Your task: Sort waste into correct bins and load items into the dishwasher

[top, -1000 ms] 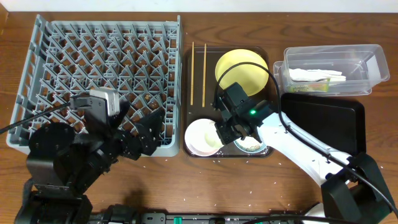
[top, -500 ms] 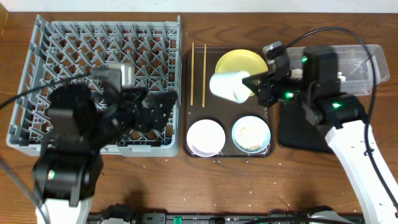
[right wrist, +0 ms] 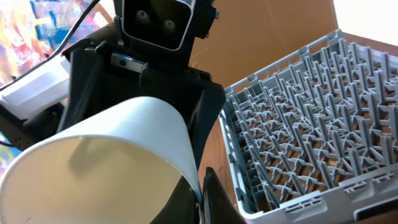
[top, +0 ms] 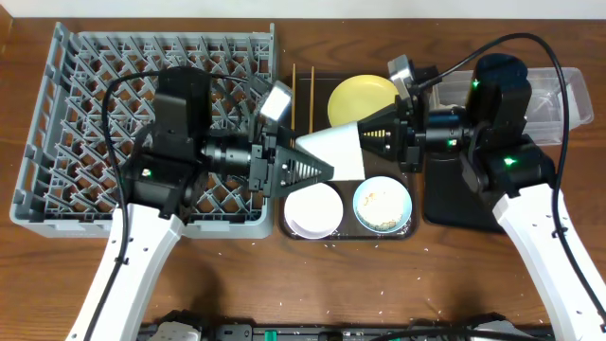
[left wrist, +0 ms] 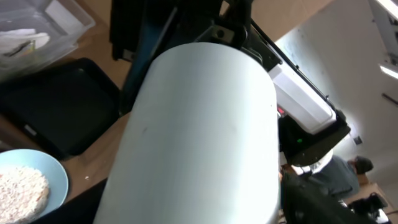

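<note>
1. Grey-blue plastic dish rack (top: pixel 85 85) sat at the left of the desk (top: pixel 237 284). No dish showed on its pegs, though the left arm hid part of it. Loading judged not begun.
2. Dark brown serving tray (top: pixel 320 90) lay just beside the rack and carried most of the items.
3. Bins sat at the right. The clear tub (top: pixel 563 85) held the white napkin (left wrist: pixel 22 40); the wrapper could not be made out. The black tray (top: pixel 440 199) was bare where it showed.
4. Yellow plate (top: pixel 360 95) and white bowl (top: pixel 312 208) sat on the serving tray, not yet loaded.
5. Light blue bowl (top: pixel 359 210) sat there too, with rice scraps (top: pixel 383 201) inside, yet to be binned.
6. Small white cup (top: pixel 333 150) hung sideways in the air above the serving tray, between both arms. The right end effector (top: pixel 371 142) was clenched on its rim wall. The left end effector (top: pixel 308 169) was spread about the closed end; contact could not be told. Judged a handover toward the rack.
7. Chopsticks (top: pixel 311 85) lay side by side on the tray's left strip.
</note>
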Motion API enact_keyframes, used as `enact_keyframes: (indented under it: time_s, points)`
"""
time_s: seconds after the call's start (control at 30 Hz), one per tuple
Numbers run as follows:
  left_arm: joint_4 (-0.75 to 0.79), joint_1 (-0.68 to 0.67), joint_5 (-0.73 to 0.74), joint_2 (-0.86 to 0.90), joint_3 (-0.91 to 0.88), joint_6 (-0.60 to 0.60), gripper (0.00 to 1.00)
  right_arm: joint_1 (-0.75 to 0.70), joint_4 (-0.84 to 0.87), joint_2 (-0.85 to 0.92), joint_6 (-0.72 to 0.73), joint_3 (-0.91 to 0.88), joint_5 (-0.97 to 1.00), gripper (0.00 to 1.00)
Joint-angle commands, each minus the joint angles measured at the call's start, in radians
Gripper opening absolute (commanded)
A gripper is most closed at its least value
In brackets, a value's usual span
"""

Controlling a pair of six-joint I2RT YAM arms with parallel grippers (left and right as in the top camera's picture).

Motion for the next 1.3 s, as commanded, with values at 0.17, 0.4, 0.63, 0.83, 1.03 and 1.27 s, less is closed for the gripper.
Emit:
enact_keyframes:
  time_s: [0.17, 0.4, 0.63, 0.83, 1.03, 1.27]
  points:
    - [0.027, -0.021, -0.006, -0.02, 0.014, 0.002, 0.66, 0.032, -0.009, 0.002, 0.011, 0.01, 0.047, 0.01]
    - [0.187, -0.021, -0.004, -0.022, 0.014, -0.1, 0.76, 0.035, -0.008, 0.002, 0.011, 0.01, 0.047, 0.01]
    - [0.206, -0.017, -0.02, -0.022, 0.014, -0.127, 0.55, 0.012, -0.005, -0.002, 0.011, 0.01, 0.116, 0.53]
    - [-0.106, 0.13, -0.318, -0.032, 0.014, -0.084, 0.53, -0.156, -0.11, -0.04, 0.011, 0.01, 0.291, 0.65]
    - [-0.53, 0.391, -0.937, -0.164, 0.015, -0.083, 0.53, -0.151, -0.44, -0.061, -0.103, 0.01, 0.521, 0.66]
    - [-0.723, 0.441, -1.439, -0.149, -0.025, -0.088, 0.53, -0.028, -0.563, -0.061, -0.107, 0.01, 0.833, 0.66]
